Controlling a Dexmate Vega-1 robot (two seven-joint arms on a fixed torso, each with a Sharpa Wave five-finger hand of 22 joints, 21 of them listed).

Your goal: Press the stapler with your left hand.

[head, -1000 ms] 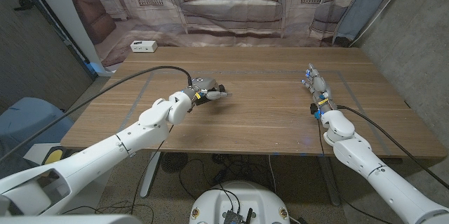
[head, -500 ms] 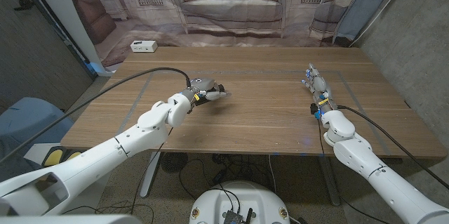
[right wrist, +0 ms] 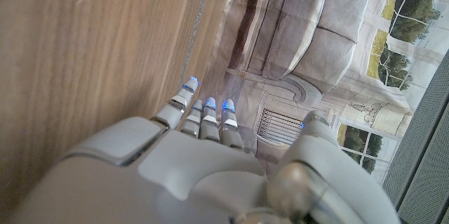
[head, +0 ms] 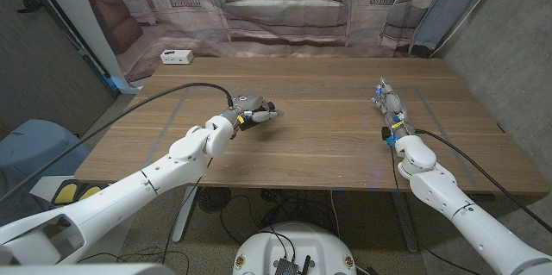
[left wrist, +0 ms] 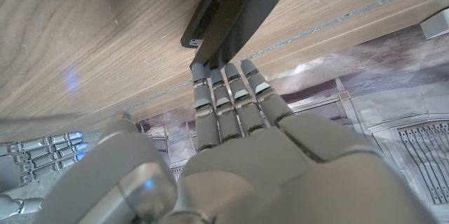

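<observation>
Black stapler point(left wrist: 235, 6) lies on the wooden table point(head: 328, 146) right at the left hand's point(head: 250, 109) fingertips point(left wrist: 226, 76), fingers straight and together, grasping nothing. Pressing looks underway or imminent; full depression is unclear. Well apart, the right hand point(head: 390, 108) waits, released.

We see a wooden table point(head: 328, 150) mid-frame with faint taped lines on its top. Behind it, across the top, hangs a printed backdrop point(head: 285, 3) showing a sofa and windows. A white box point(head: 176, 56) sits upper left; grey wall point(head: 517, 42) at right.
</observation>
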